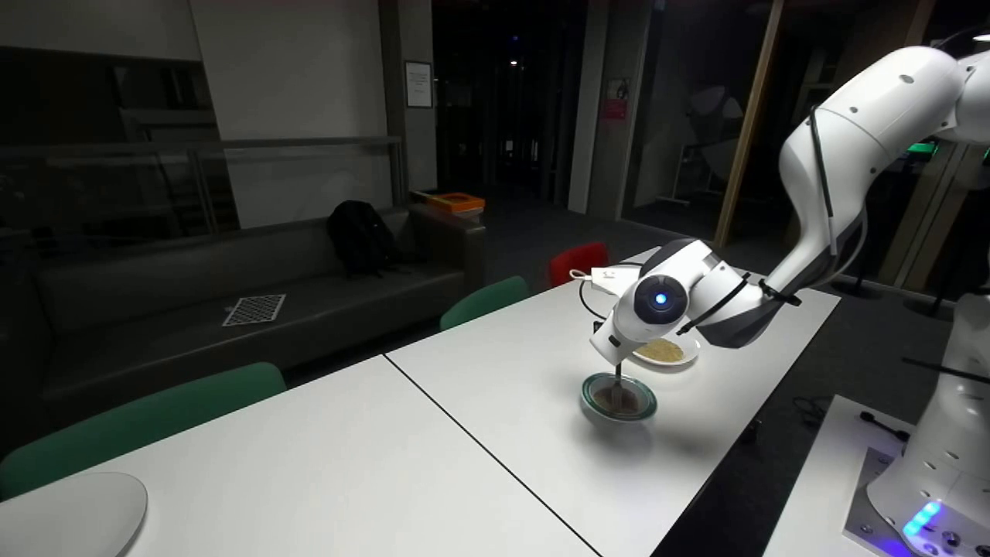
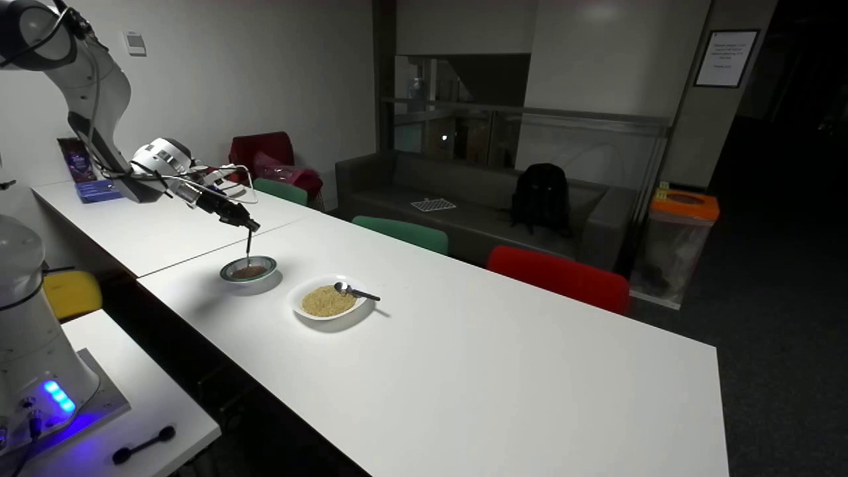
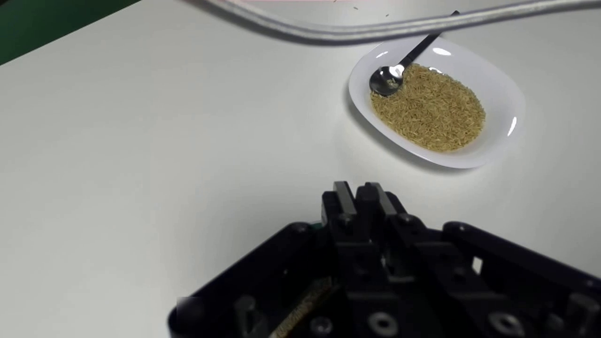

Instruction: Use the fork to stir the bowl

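Fork (image 1: pixel 617 387), gripped in my pincer (image 2: pixel 253 226), reached below it into the bowl (image 1: pixel 619 418), and I judged that too wide a sweep could catch the side and drag or tip the bowl.

An office lounge, by its furnishings: joined white tables (image 2: pixel 517 371) stretch beneath the gripper (image 2: pixel 253 226), green chairs (image 2: pixel 401 233) and a red chair (image 2: pixel 560 277) line the side beyond it, and farther off are a grey sofa (image 2: pixel 480 190), framed notice (image 2: pixel 727 58) and orange-topped bin (image 2: pixel 676 248).
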Robot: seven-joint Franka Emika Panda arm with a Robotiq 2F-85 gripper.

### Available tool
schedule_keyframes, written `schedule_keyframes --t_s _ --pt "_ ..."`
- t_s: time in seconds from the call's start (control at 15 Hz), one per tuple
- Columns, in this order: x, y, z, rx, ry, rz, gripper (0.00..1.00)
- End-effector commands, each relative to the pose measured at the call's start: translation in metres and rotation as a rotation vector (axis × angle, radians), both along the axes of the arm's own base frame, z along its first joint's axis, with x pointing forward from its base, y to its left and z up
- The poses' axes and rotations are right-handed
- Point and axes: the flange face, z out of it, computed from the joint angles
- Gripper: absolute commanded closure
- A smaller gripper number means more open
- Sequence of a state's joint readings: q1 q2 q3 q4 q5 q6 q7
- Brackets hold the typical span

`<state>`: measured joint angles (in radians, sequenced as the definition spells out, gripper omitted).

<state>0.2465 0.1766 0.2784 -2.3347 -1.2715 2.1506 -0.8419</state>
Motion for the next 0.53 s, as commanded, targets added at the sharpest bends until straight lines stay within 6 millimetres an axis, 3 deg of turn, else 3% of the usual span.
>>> schedule_keyframes --t_s 0.0,0.47 --pt "0.008 0.006 0.005 0.000 -0.001 -0.006 0.97" --pt "0.021 0.008 -0.002 0.011 0.001 -0.011 0.97"
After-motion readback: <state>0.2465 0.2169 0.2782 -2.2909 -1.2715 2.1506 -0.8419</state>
